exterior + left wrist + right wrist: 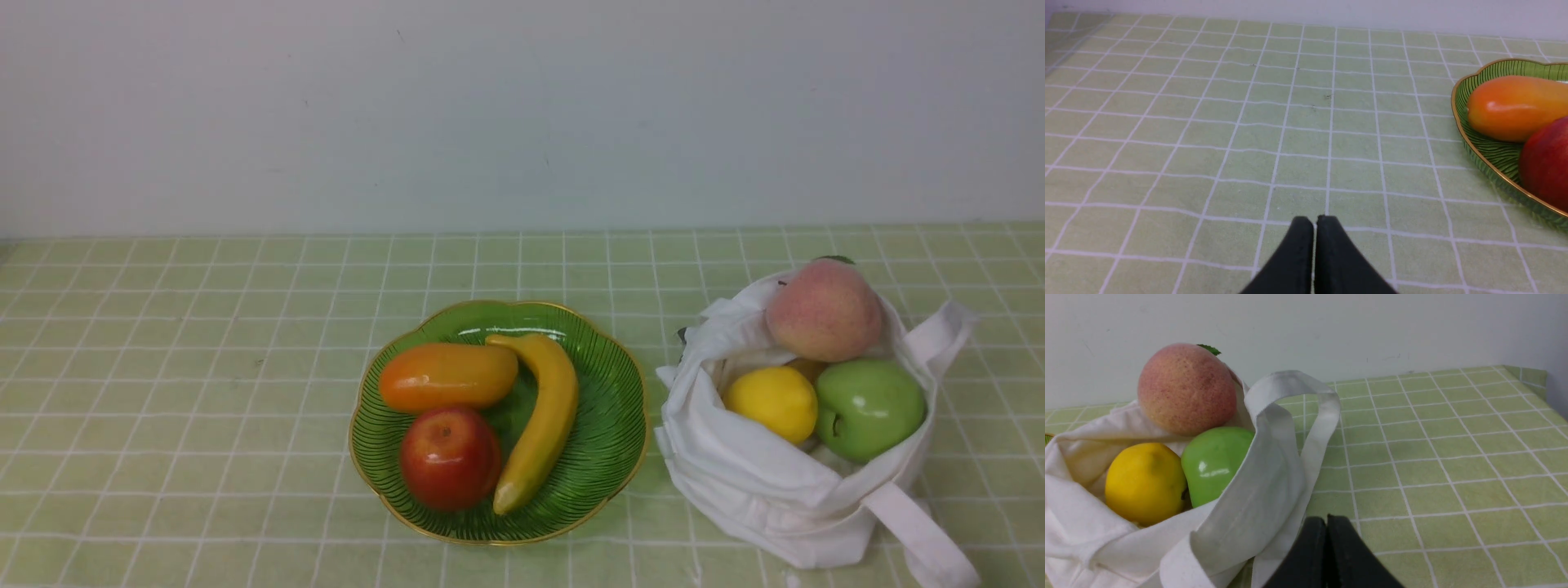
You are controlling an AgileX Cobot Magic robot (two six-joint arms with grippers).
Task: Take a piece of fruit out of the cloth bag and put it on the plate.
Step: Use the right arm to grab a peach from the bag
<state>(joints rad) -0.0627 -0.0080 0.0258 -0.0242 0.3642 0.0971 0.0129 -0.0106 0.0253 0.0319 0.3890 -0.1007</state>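
1. So the peach is sitting up top in the mouth of the cloth bag, resting by the green apple, with the lemon close by.
2. Right hand is holding nothing, fingers pressed together; left hand is looking much the same.
3. My guess: the peach is being light and fairly firm, with matte fuzz giving decent grip. Roundness is the catch, so it could be rolling if pinched high.
4. I'd be opening wide and grabbing both sides around the middle, keeping clear of the leaf and that floppy cloth, which could be snagging.
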